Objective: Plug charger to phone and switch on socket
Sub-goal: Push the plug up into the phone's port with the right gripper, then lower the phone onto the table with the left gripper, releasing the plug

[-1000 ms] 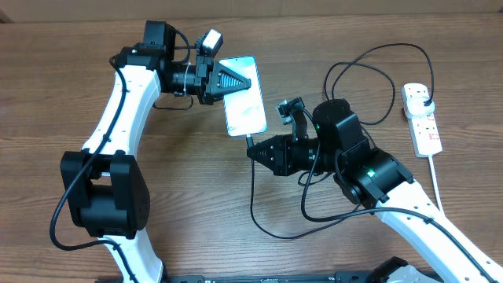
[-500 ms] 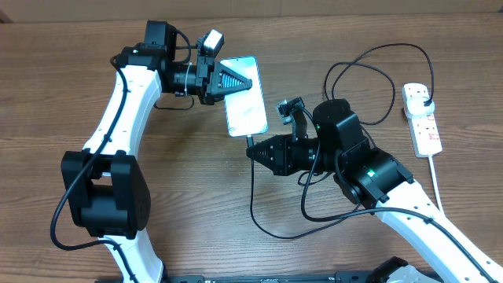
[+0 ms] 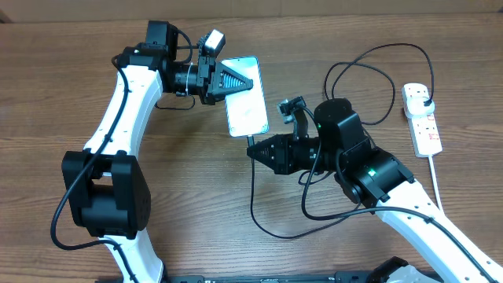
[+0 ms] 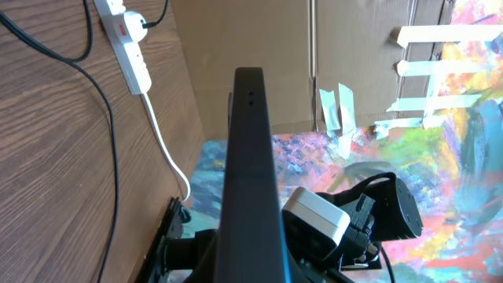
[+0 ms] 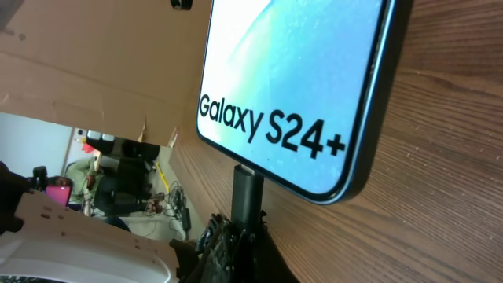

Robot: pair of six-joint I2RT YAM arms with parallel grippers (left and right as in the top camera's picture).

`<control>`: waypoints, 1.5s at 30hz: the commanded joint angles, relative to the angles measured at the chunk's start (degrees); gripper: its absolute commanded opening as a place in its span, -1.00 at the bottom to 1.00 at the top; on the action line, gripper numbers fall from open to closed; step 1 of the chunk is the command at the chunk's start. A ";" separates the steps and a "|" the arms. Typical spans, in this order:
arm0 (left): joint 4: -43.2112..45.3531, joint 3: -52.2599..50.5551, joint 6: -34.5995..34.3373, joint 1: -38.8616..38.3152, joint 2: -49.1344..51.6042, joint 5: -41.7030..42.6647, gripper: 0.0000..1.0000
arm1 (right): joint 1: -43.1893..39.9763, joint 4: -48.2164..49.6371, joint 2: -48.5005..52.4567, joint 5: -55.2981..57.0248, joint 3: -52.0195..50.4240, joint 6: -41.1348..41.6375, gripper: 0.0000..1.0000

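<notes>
My left pincer [image 3: 247, 80] is clamped on the slim black-framed, blue-screened phone [image 3: 250, 110], which is held up above the wooden desk [image 3: 71, 47]. My right pincer [image 3: 251, 149] is clamped on the connector [image 5: 247, 189] of the thin black charger cable [image 3: 252, 196], at the phone's lower end. Risk: an off-axis push could jam the tip or shift the phone.

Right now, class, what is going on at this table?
The left tool is clamped on the edge of the phone, which is held screen-up above the table. The right tool grips the charger by its tip, which meets the port at the phone's lower end and looks seated. The socket lies off to the right, untouched; whether it is switched on cannot be told.
</notes>
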 commanded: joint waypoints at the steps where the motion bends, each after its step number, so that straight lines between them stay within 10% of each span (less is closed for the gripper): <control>1: -0.44 0.48 1.09 -1.33 -0.35 2.47 -0.91 | -2.08 1.53 0.04 2.99 -0.20 0.04 -0.92; 26: -0.37 0.48 1.09 -2.03 -0.35 2.56 -0.92 | -2.91 2.49 0.07 2.97 -0.20 0.02 -0.92; 33: 0.72 0.48 1.07 -1.20 -0.35 2.10 -0.92 | -2.91 2.05 0.04 2.36 -0.20 0.00 -0.52; 45: -2.82 0.48 1.16 -0.15 -0.35 -23.37 -0.92 | -2.91 -0.37 0.07 2.60 -0.20 -0.11 -0.21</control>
